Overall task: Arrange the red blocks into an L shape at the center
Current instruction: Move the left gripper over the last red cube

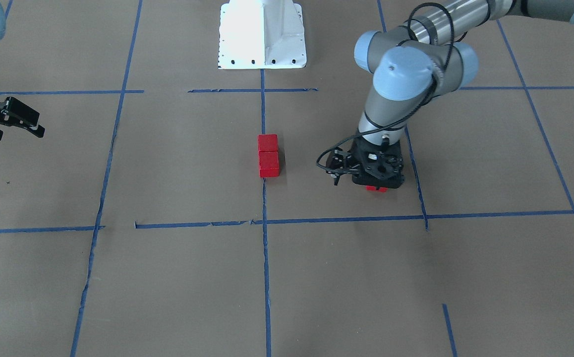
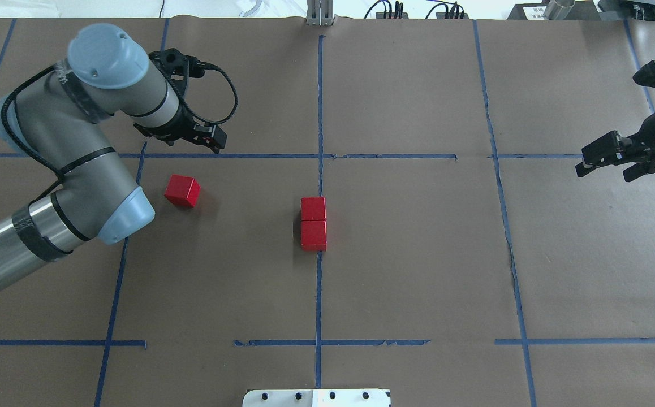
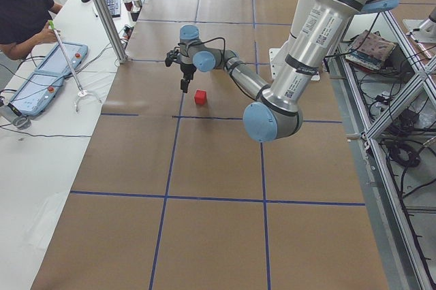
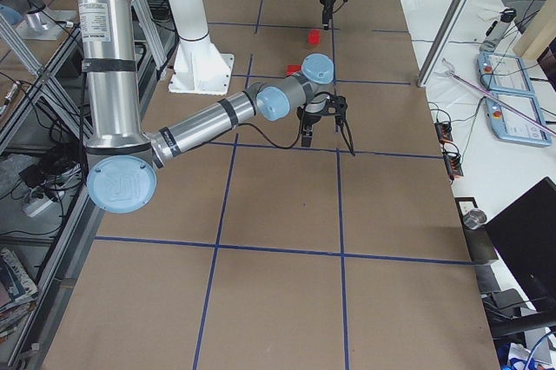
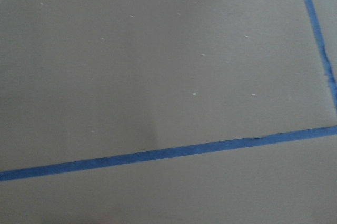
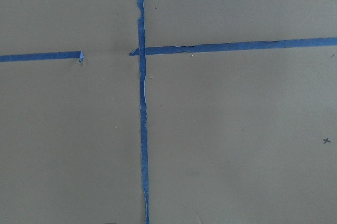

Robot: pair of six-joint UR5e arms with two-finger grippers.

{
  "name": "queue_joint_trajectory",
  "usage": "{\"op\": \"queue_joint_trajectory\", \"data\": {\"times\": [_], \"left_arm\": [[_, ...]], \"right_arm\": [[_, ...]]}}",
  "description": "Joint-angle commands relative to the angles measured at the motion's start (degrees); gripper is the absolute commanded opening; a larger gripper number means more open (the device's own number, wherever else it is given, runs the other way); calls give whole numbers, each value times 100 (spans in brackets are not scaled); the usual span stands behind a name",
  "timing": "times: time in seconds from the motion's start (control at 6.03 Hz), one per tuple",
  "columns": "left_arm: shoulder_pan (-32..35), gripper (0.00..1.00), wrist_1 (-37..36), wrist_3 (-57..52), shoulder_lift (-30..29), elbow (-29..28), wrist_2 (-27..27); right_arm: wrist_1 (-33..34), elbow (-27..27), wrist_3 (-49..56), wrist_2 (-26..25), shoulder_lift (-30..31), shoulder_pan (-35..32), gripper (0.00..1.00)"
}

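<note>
Two red blocks (image 2: 313,209) (image 2: 313,236) lie touching in a straight line on the long blue tape line at the center (image 2: 361,249); they also show in the front view (image 1: 268,155). A third red block (image 2: 182,190) sits alone on the paper to the left. My left gripper (image 2: 192,135) hangs above the table just beyond that block, apart from it, and looks open. In the front view the left gripper (image 1: 376,171) hides most of that block (image 1: 376,189). My right gripper (image 2: 604,169) is open and empty far to the right.
The robot's white base (image 1: 262,34) stands at the table's near edge. Blue tape lines (image 2: 319,113) form a grid on the brown paper. Both wrist views show only paper and tape. An operator (image 3: 20,11) sits beyond the far edge.
</note>
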State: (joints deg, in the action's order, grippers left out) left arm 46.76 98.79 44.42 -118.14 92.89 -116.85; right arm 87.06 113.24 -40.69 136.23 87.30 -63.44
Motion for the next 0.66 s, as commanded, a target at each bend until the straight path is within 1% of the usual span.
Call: {"op": "queue_joint_trajectory", "data": {"times": [0.0,0.33,0.5], "left_arm": [[-70,100,9,249,80,-86,-512],[-316,100,9,357,89,-148,-506],[-326,100,9,348,89,-192,-497]], "right_arm": [[-13,-4,-1,0,-2,8,100],[-5,-13,-1,9,-29,8,100],[4,-4,-1,0,-20,-1,100]]}}
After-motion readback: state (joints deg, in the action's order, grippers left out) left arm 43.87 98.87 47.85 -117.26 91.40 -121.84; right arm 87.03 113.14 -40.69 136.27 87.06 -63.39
